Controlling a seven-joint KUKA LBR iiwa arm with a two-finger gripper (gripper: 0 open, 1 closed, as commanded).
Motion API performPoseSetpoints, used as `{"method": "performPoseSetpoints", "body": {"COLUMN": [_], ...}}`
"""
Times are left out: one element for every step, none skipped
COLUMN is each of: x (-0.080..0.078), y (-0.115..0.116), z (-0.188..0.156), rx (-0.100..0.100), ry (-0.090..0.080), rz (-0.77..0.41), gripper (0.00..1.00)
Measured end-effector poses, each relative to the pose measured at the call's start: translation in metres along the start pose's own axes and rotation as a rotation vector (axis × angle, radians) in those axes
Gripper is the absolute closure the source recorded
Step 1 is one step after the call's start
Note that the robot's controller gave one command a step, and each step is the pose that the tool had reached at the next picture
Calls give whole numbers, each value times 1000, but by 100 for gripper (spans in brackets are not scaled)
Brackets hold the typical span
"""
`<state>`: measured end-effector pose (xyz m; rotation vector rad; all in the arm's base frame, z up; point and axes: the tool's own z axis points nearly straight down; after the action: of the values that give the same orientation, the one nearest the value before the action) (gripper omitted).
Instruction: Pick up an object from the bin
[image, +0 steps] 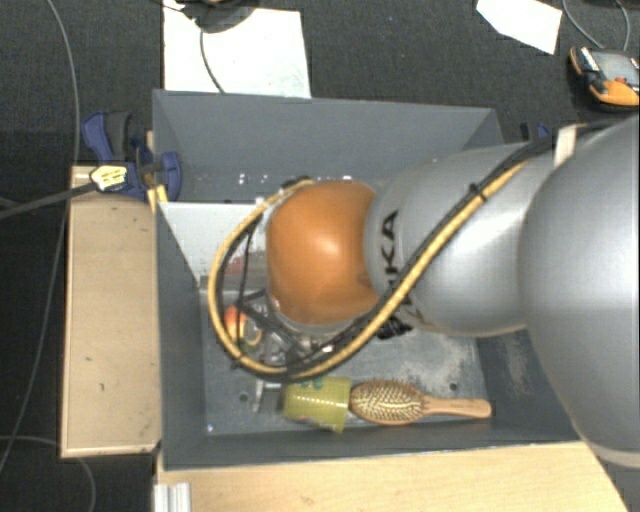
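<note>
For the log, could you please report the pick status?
Gripper low in bin, nothing confirmed held. Cup and hairbrush lie just beside it. Orange wrist cover hides the rest.

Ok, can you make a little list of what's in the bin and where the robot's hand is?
bin: grey metal, arm reaching in from the right
hand: low in the bin's left part, under the orange wrist cover
hairbrush: wooden, by the near wall, handle pointing right
yellow-green cylinder: just left of the brush head
holding anything: cannot tell

Arm (470, 240) reaches in from right, tool (265, 360) pointing down.
</note>
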<state>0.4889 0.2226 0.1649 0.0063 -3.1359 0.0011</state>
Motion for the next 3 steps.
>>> {"method": "performPoseSetpoints", "body": {"x": [-2,6,-91], "y": [-1,-96,-76], "z": [-5,96,13], "rx": [-2,0,-6], "ry": [-7,-6,-21], "rz": [8,-224,-78], "gripper": [0,0,0]}}
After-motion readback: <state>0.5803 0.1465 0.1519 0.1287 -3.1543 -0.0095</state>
